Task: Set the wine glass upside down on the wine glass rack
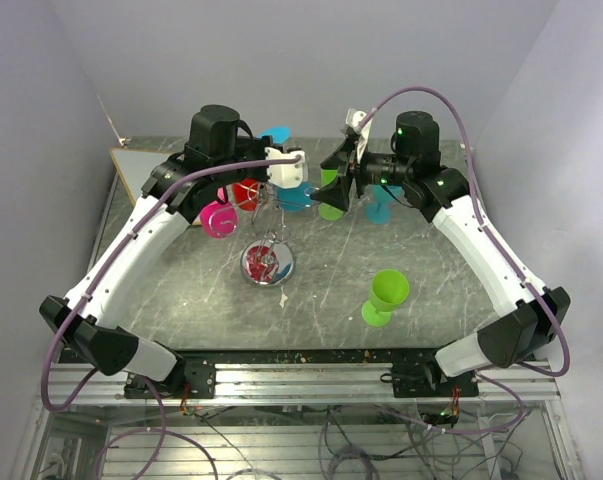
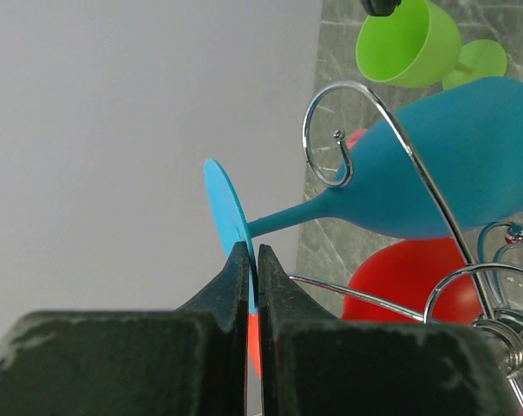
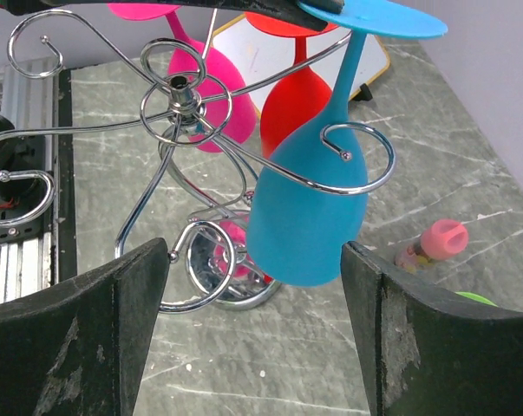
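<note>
Your left tool (image 2: 252, 260) is clenched on the rim of the foot of the blue glass (image 3: 304, 217), jaws pinched to a sliver on the thin disc; your right tool (image 3: 254, 250) is released, its fingers (image 3: 88, 338) spread wide and touching nothing, with the blue bowl seen between and beyond them.

The blue glass hangs upside down in the rack (image 3: 179, 95); its stem passes through one curled wire arm, the foot is above the wire and the bowl below it, mouth down, tilted a little off vertical.

On the same rack you have a red glass (image 2: 400, 277) just beside the blue one and a pink glass (image 1: 219, 218) on the far side of the post, both bowl down; the rack's round shiny base stands on the grey tabletop (image 1: 431, 270).

A green glass (image 1: 386, 293) sits on the tabletop near your right arm, well apart from the rack.
</note>
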`<act>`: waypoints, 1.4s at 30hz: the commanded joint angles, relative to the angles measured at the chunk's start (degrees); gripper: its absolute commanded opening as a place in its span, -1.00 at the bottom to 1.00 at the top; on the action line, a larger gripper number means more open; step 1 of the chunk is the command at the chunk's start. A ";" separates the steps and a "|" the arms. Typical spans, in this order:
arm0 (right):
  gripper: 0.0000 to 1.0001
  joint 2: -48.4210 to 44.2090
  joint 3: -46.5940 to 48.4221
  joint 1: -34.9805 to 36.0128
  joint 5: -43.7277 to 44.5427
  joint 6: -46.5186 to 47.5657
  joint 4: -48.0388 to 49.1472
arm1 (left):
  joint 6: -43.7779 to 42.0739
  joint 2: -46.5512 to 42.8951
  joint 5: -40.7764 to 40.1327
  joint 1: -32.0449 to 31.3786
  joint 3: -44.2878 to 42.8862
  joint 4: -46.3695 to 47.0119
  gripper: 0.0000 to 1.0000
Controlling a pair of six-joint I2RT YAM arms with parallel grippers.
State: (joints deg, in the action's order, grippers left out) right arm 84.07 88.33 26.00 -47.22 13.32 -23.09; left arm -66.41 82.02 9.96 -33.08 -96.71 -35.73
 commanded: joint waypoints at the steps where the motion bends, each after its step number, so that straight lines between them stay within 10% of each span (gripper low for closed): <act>1: 0.60 -0.58 -0.05 0.27 0.16 2.66 -4.75 | -1.70 0.05 3.95 -0.49 -1.97 -5.14 -0.86; 42: 0.37 6.80 9.33 0.24 2.44 2.49 -9.43 | -16.78 -1.72 4.81 -1.02 -2.02 -15.85 -0.86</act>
State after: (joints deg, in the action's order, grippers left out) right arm 89.65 96.51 26.15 -46.28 15.00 -30.24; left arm -83.64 81.82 11.94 -33.45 -98.52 -49.69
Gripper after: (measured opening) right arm 0.690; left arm 0.077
